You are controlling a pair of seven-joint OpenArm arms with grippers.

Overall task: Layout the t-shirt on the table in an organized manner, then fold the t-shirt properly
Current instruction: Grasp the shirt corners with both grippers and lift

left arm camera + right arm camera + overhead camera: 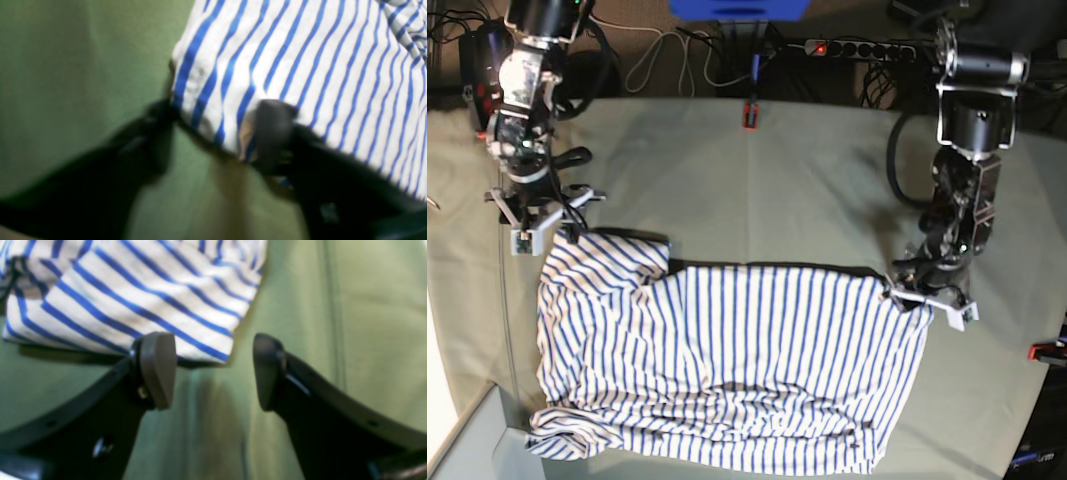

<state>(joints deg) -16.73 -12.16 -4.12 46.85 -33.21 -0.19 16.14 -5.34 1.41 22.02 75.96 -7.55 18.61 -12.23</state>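
t-shirt (727, 370) | long axis left-right across table (807, 190); collar hidden

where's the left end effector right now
In the base view the left end effector is on the right side, at the far right corner of the t-shirt, low over the table.

Behind, a power strip (857, 47), tangled cables (667, 55), perhaps a blue box (737, 8).
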